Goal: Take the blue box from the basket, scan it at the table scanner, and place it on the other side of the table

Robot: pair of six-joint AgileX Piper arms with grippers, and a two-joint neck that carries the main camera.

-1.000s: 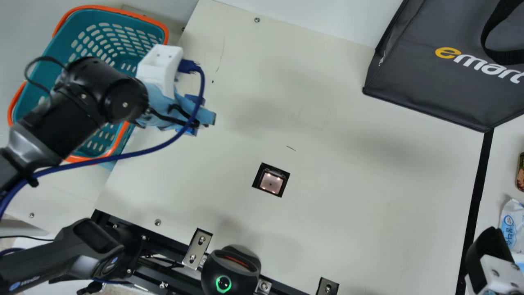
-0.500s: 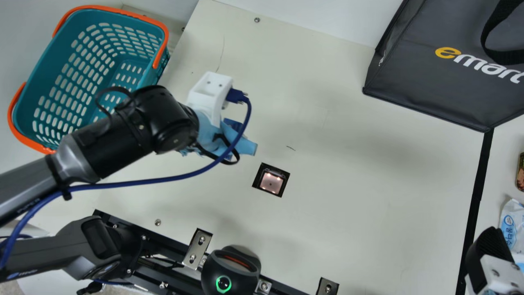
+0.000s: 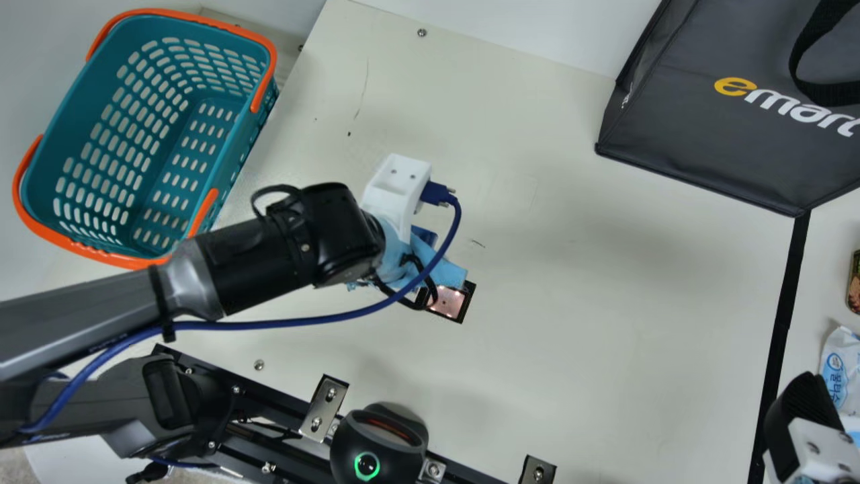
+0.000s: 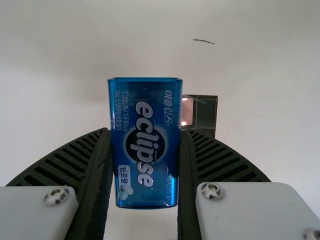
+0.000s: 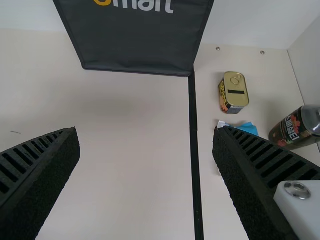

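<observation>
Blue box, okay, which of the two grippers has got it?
The left gripper, near the table scanner: its fingers hold the blue box, while the right gripper has its fingers wide apart, holding nothing.

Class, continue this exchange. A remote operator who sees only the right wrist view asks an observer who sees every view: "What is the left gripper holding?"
Observer: The left gripper is shut on the blue box.
Operator: Where is the scanner?
Observer: In the left wrist view, the scanner shows partly behind the box.
Operator: And the basket?
Observer: The basket, teal with orange handles, is at the main view's upper left.
</observation>
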